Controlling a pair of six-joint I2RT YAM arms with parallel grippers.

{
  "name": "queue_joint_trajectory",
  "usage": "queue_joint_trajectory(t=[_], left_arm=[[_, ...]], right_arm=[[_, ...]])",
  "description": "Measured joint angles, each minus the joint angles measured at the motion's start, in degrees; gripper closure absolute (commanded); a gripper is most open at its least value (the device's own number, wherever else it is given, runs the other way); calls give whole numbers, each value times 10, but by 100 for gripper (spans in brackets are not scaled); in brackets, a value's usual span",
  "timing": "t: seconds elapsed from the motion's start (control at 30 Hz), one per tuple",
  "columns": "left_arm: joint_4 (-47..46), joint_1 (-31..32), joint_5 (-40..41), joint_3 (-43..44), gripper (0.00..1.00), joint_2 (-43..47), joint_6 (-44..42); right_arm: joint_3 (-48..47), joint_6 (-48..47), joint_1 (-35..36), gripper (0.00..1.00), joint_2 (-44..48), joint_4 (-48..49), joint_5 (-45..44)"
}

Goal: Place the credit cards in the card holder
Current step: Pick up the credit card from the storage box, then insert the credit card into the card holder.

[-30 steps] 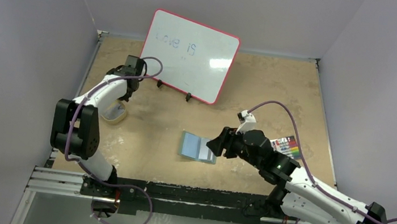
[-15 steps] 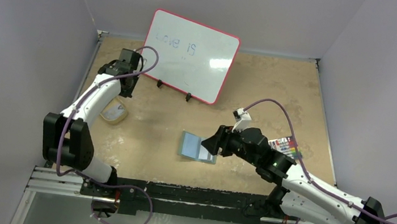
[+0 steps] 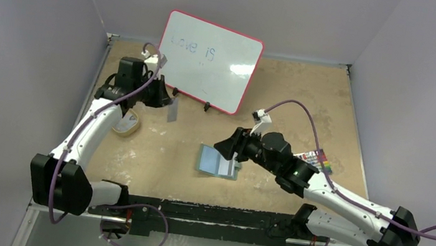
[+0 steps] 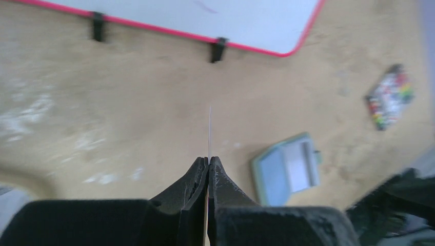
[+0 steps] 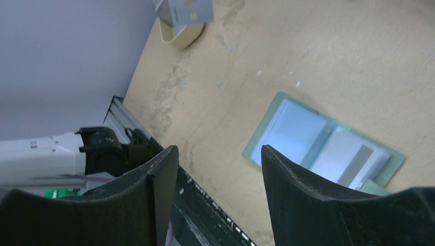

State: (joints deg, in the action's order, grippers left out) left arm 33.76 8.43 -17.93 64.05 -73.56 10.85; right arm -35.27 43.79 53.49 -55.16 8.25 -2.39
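1. Where the table (image 3: 306,102) runs toward its far left corner, the left gripper (image 4: 208,161) is clenched on a credit card (image 3: 172,112). The wrist view shows this card edge-on, as a thin pale line rising from between the pressed fingertips.
2. Near the left edge, just beside the left arm, a small beige bowl with cards in it stands on the table.
3. At the far side a whiteboard (image 3: 211,59) with a pink-red rim leans upright on small black feet, with faint writing on it.
4. Near the middle of the table the card holder (image 3: 218,162) lies open and flat, inside facing up, well apart from the held card.
5. Its left pocket holds a pale blue card (image 5: 295,130). Its right pocket holds a whitish card (image 5: 341,154) with a grey stripe.
6. Just right of the holder, the right gripper (image 5: 219,151) hangs above the holder's right part with its fingers spread wide and nothing between them. It does not touch the holder.
7. Farther right, near the table's right edge, lies a small multicoloured pack (image 3: 316,161), partly behind the right arm.
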Motion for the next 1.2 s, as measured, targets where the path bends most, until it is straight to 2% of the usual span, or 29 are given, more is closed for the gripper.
queue_joint_trajectory(t=[0.13, 0.33, 0.57, 0.93, 1.03, 1.17, 1.2], left_arm=[[-122, 2, -131, -89, 100, 36, 108], [-340, 35, -243, -212, 100, 97, 289], [-488, 117, -285, -255, 100, 125, 403], [-603, 130, -297, -311, 100, 140, 497], [-616, 130, -298, -315, 100, 141, 509], [-625, 131, -298, -315, 99, 141, 513], [-622, 131, -297, -315, 92, 140, 511]], right_arm=[[-29, -26, -31, 39, -11, 7, 5], [-33, -37, -139, 45, -11, 88, 136], [-35, -22, -172, 48, -48, 158, 262], [-35, -14, -183, 50, -69, 197, 332], [-35, -13, -183, 62, -89, 200, 346], [-35, -6, -183, 96, -106, 208, 364], [-35, -4, -183, 100, -106, 211, 366]])
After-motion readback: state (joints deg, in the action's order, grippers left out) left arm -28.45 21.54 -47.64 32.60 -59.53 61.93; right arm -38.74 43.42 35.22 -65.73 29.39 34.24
